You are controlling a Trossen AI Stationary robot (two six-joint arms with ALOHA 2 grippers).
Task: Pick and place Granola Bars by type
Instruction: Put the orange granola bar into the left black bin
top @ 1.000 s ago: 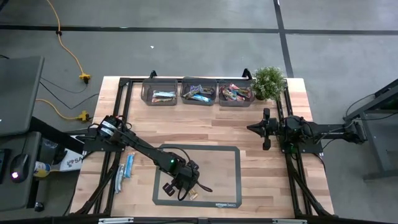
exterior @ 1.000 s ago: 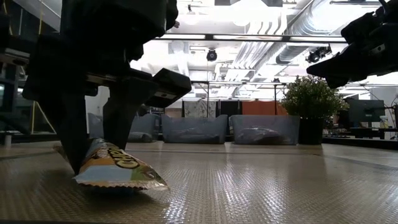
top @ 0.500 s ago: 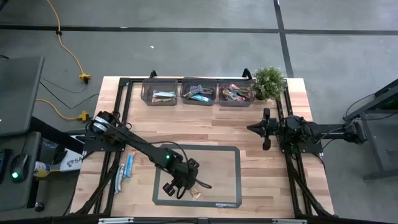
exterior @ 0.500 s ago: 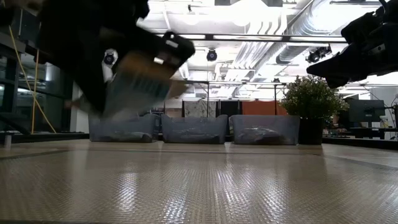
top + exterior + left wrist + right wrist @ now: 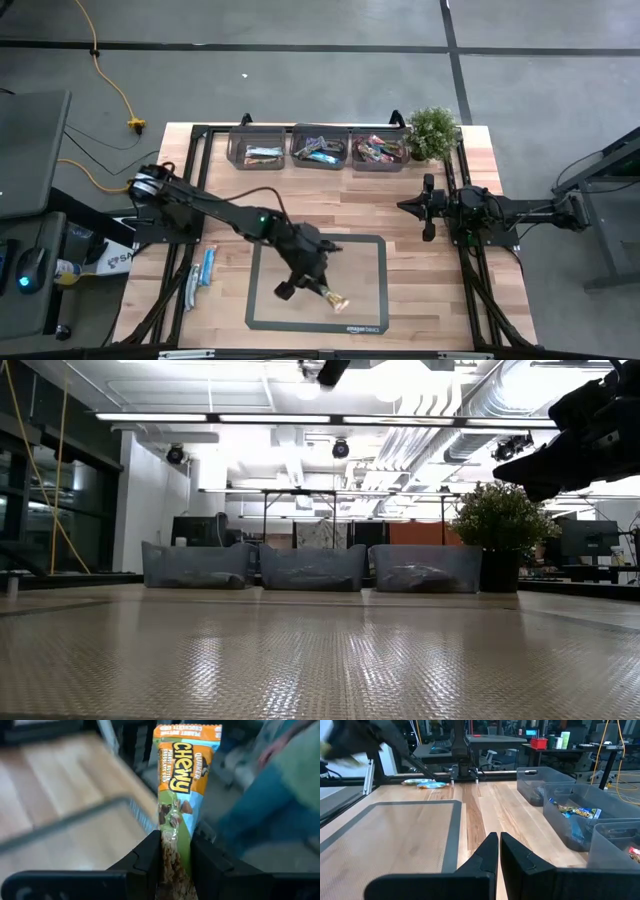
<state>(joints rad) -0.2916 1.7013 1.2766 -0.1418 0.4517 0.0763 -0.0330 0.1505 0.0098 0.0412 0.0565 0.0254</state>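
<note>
My left gripper (image 5: pixel 320 284) is above the grey-edged mat (image 5: pixel 318 240), shut on a granola bar (image 5: pixel 336 298) in an orange, green and pale blue wrapper (image 5: pixel 181 775). It is high above the mat and out of the low view. My right gripper (image 5: pixel 428 207) waits shut and empty above the table's right side, and shows in its wrist view (image 5: pixel 495 845). Two pale blue bars (image 5: pixel 205 265) lie flat on the wood at the left. More bars lie in three clear bins (image 5: pixel 320 148) at the far edge. My left gripper pinches one end of the bar (image 5: pixel 175 851) between its two fingers, one finger on each long edge. The bar runs along the fingers, and its other end (image 5: pixel 187 731) sticks out well past the fingertips. It is lifted clear of the mat.
A potted plant (image 5: pixel 432 130) stands at the far right, beside the bins. Black frame rails (image 5: pixel 200 160) run along the table's left and right sides. The mat's middle (image 5: pixel 320 650) is bare.
My left gripper has risen from the mat with the bar and gone toward the table's right edge, turning as it went. The bar, which had one end resting on the mat, is now lifted clear and has gone up out of the low view.
</note>
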